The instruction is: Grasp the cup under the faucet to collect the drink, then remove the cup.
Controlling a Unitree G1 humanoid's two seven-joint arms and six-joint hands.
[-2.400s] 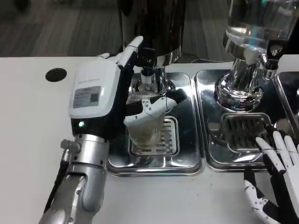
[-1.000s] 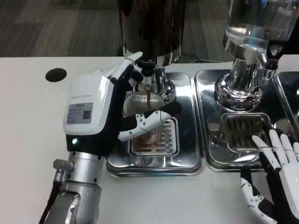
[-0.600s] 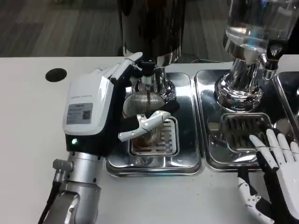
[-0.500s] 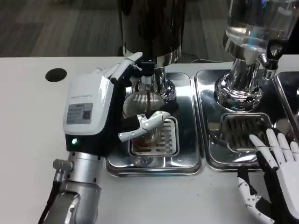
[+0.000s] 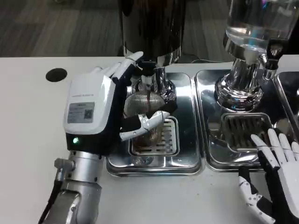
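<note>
Under the faucet [image 5: 148, 80] of the dark dispenser [image 5: 152, 28] sits the cup [image 5: 145, 116], a clear ribbed one, tilted, with its base over the slotted grate [image 5: 161, 139] of the left steel tray [image 5: 187, 158]. Left of the faucet, the left hand [image 5: 100, 109] wraps the cup from the side: its fingers [image 5: 149, 120] curl across the cup's front and others reach behind it near the faucet, so the cup is held between them. Right of the faucet stands a second dispenser [image 5: 250, 51] with a clear tank on a chrome base, over its own tray [image 5: 210, 116]. Further right and nearer the camera, the right hand [image 5: 275, 179] hovers at that tray's front edge, fingers [image 5: 273, 144] spread and holding nothing. Far left of the faucet, a round dark hole [image 5: 56, 74] marks the white counter [image 5: 28, 130].
</note>
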